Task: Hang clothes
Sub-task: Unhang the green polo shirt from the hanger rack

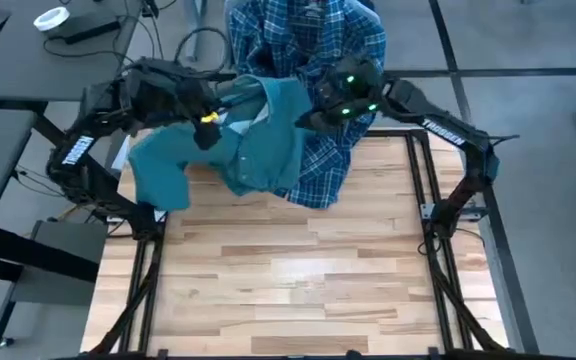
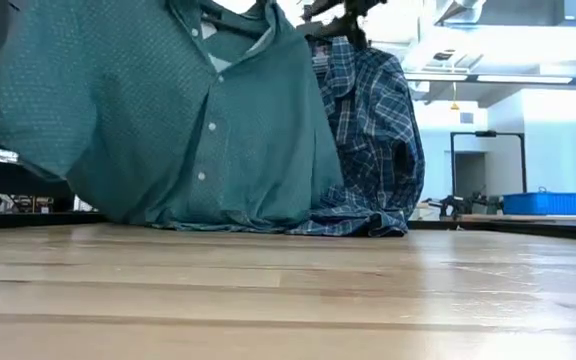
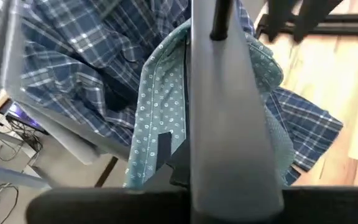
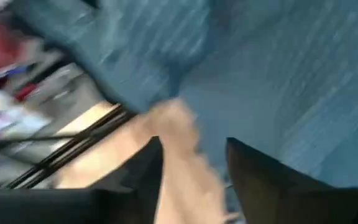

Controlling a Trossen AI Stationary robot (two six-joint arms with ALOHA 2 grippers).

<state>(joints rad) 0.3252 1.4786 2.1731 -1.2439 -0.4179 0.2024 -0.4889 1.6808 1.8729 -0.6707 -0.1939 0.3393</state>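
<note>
The green shirt [image 1: 248, 150] hangs upright over the table's far left part, collar up [image 2: 258, 25], its hem bunched on the wood [image 2: 218, 220]. Behind it, to the right, the blue-white plaid shirt [image 1: 318, 50] hangs at the far edge with its lower end [image 2: 353, 225] lying on the table. My left gripper [image 1: 206, 125] is at the green shirt's collar, which also shows in the left wrist view [image 3: 160, 106]. My right gripper [image 1: 313, 118] is at the shirt's right shoulder, open, with green cloth [image 4: 278, 74] right before its fingers [image 4: 260, 186]. My right gripper comes at the green shirt's shoulder area [image 4: 204, 112] from the table's right side, its fingers apart. The view is blurred, and I cannot tell whether the fingers touch the cloth.
The near half of the wooden table [image 1: 298, 270] is bare wood. Dark frame rails [image 1: 428, 190] run along both sides of the table. A grey desk with a white roll [image 1: 51, 17] and cables stands at the far left. A blue bin [image 2: 546, 203] stands in the room beyond.
</note>
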